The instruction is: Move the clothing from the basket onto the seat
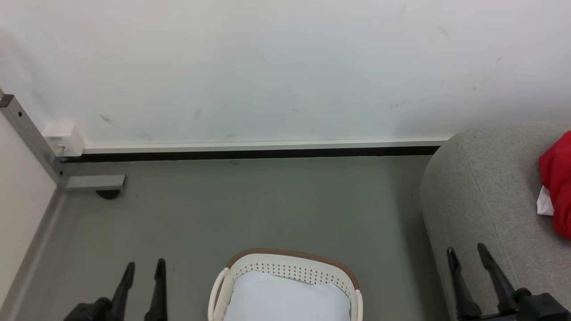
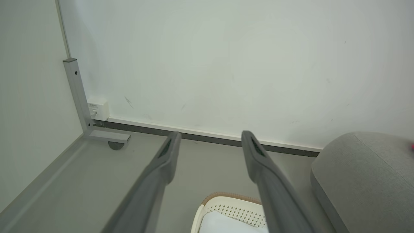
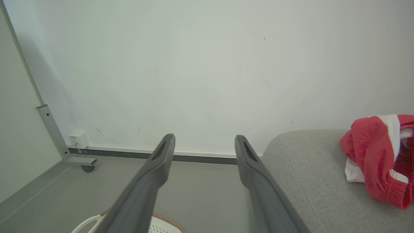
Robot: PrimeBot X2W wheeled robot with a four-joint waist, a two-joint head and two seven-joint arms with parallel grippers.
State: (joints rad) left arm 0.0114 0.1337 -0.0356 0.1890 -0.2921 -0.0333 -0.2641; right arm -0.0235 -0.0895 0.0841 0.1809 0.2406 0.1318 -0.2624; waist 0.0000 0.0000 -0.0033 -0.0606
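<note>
Clothing point(image 1: 557, 178) lies on seat point(image 1: 486, 187), ahead-right of right gripper point(image 1: 465, 248); it and left gripper point(image 1: 145, 263) stand spread, empty

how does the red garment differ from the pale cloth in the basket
The bright red fabric garment lies bunched on the light-grey upholstered seat; the pale bluish-white cloth lies smooth inside the cream perforated plastic basket. The garment has a white stripe; the cloth looks plain. Both are soft fabric.
</note>
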